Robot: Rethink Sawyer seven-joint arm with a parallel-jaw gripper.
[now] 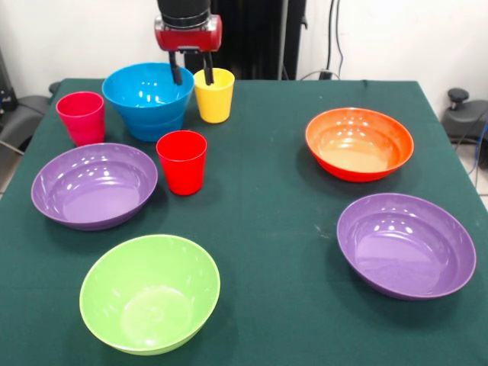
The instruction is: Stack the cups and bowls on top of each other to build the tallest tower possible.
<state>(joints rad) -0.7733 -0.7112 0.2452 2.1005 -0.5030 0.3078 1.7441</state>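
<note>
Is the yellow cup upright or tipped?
Upright. The yellow cup stands on its base on the table with its open mouth up, beside the blue bowl; one claw finger reaches into that mouth.

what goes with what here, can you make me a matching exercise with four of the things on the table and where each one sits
Things:
1. yellow cup
2. lime green bowl
3. orange bowl
4. red cup

Places in the front view:
A. nearest the camera, left of centre
B. right half, beyond a purple bowl
C. far side, under the gripper
D. in front of the blue bowl, right of the left purple bowl

Pairs: 1-C, 2-A, 3-B, 4-D
</note>
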